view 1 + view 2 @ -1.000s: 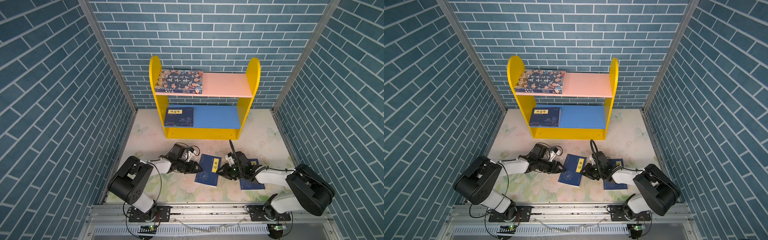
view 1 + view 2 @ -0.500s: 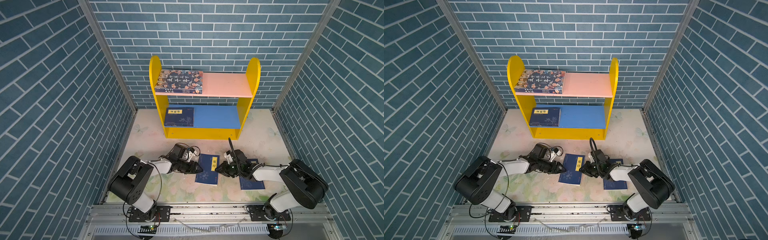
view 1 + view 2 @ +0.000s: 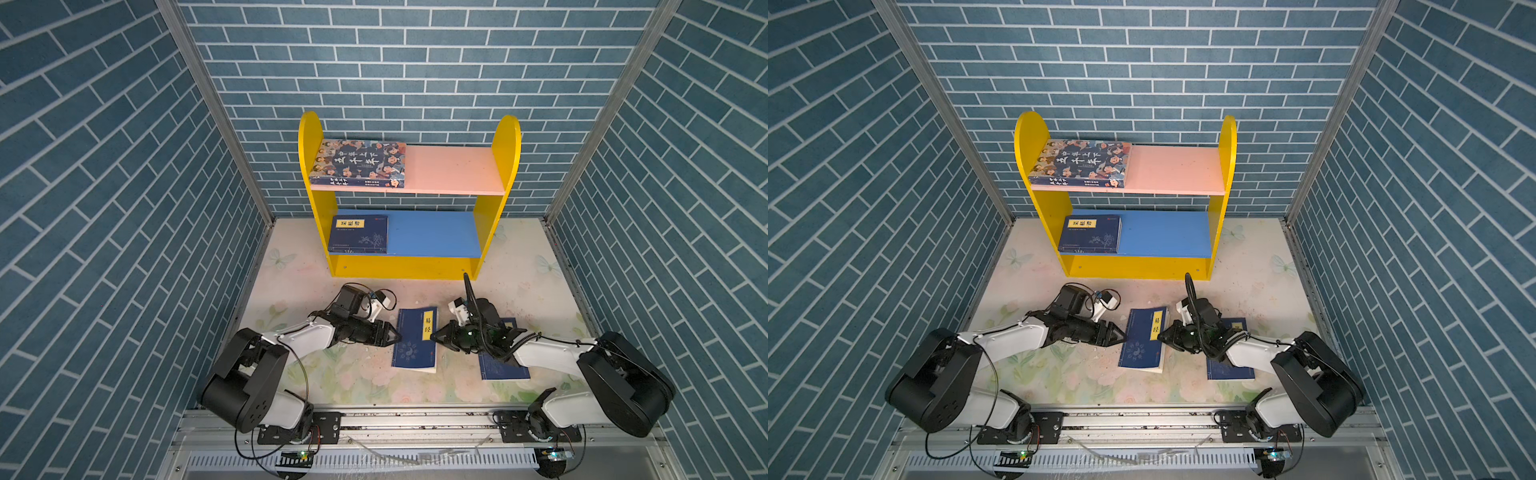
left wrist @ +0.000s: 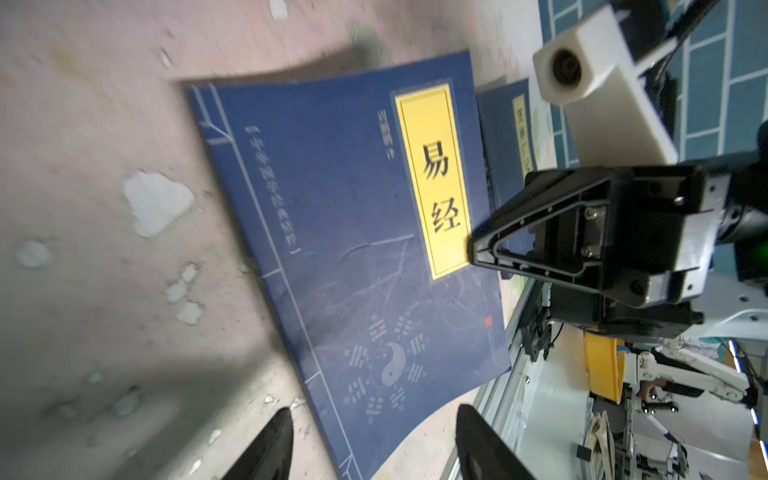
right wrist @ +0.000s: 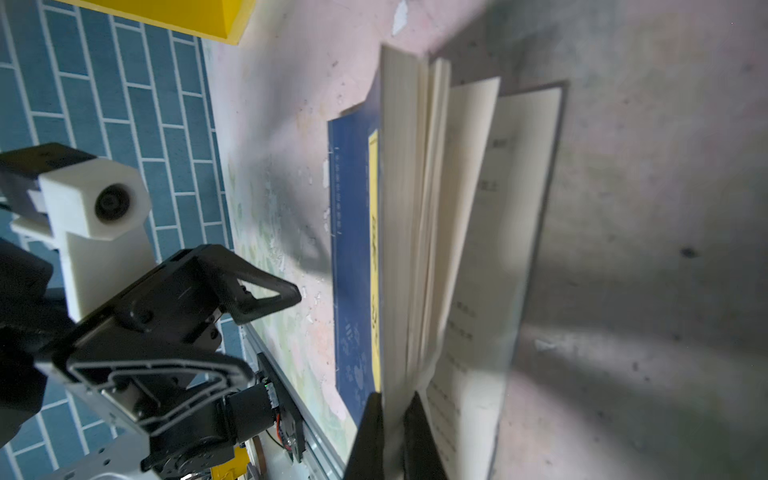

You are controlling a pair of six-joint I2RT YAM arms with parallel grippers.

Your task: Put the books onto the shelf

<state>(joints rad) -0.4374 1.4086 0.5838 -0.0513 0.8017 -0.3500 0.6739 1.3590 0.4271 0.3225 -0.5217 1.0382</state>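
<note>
When you look down in both top views, the shelf (image 3: 309, 166) stands by the back wall on the mat (image 3: 332, 374). The face book (image 3: 359, 163) lies flat on the left of the pink board (image 3: 453, 170). The low book (image 3: 359, 235) lies flat on the left of the blue board (image 3: 432, 235). The mid book (image 3: 415, 337) lies on the mat in front of the shelf, between the two arms. The left pincer (image 3: 395, 334) points at its left edge, just beside it. The right pincer (image 3: 436, 337) is at its right edge, by the yellow label (image 3: 427, 328). The side book (image 3: 498, 370) lies on the mat, partly under the right arm.

From the left wrist, the mid book (image 4: 340, 232) shows its navy cover and yellow label. The left pincer (image 4: 374, 411) has its two black fingers (image 4: 270, 444) spread wide, with a corner of the book seen between them. The right pincer (image 4: 478, 249) has its tip on the book's edge next to the label.

From the right wrist, the right pincer (image 5: 392, 415) is pinching the cover and a thick bunch of pages of the mid book (image 5: 353, 249). That bunch stands up on edge. More pages fan out, and the back cover lies on the mat. The left pincer (image 5: 272, 336) is near the book, fingers apart, with a gap between
</note>
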